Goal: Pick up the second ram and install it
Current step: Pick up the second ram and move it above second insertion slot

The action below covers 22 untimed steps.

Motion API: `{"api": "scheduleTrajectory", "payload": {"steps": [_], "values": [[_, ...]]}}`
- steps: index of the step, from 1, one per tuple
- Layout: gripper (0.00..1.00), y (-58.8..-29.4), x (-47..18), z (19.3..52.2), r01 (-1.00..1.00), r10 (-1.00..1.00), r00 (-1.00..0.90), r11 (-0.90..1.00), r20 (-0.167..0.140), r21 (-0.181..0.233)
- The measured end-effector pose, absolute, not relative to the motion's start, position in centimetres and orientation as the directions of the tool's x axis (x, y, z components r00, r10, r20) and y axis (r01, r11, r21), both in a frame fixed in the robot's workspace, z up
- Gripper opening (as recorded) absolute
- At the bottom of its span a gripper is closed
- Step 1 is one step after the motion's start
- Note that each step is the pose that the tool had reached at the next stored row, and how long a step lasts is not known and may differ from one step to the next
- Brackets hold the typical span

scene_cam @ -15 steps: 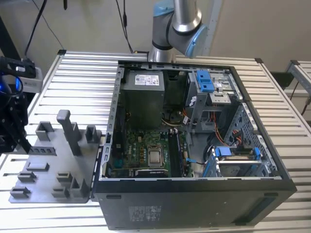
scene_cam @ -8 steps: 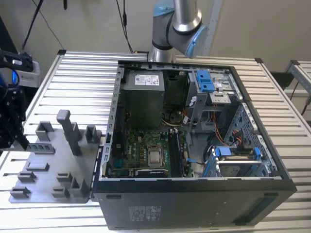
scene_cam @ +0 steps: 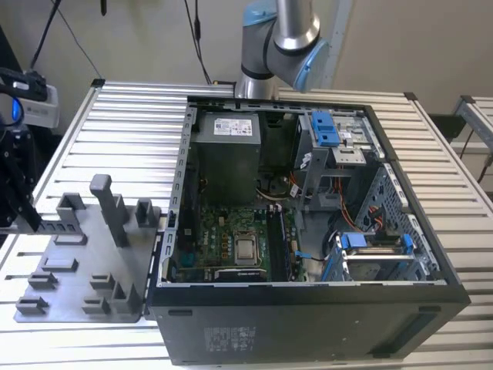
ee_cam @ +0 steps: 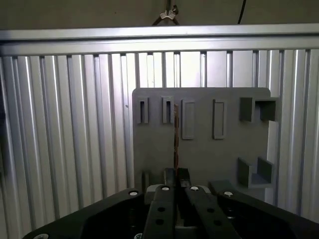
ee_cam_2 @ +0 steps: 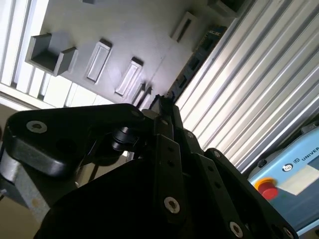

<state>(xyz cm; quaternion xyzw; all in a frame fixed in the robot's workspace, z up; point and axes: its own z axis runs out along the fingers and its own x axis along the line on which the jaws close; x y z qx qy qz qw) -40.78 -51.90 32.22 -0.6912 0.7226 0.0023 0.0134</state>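
Note:
In the first wrist view my gripper (ee_cam: pixel 176 173) is shut on the second ram (ee_cam: pixel 175 134), which shows edge-on as a thin brownish strip standing out from between the fingers. Behind the ram lies the grey tray (ee_cam: pixel 229 154) with its slots and posts. In the second wrist view the gripper (ee_cam_2: pixel 162 101) shows from the side, its fingertips pressed together over the same tray (ee_cam_2: pixel 124 35). In the exterior view the gripper (scene_cam: pixel 23 204) hangs at the far left, beside the left edge of the tray (scene_cam: pixel 85 262) and well away from the open computer case (scene_cam: pixel 308 231).
The case lies open on the slatted metal table (scene_cam: pixel 115 131), with the motherboard (scene_cam: pixel 231 247) and its memory slots (scene_cam: pixel 281 243) exposed. Blue drive brackets (scene_cam: pixel 323 127) and cables sit to the exterior view's right. Tall grey posts (scene_cam: pixel 108 208) rise from the tray.

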Motion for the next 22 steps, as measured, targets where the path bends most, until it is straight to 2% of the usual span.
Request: {"api": "scheduleTrajectory", "payload": {"steps": [22], "values": [[0.14, -51.9, -40.8, 37.6, -0.999, -0.999, -0.044, 0.045, -0.022, -0.015]]}}
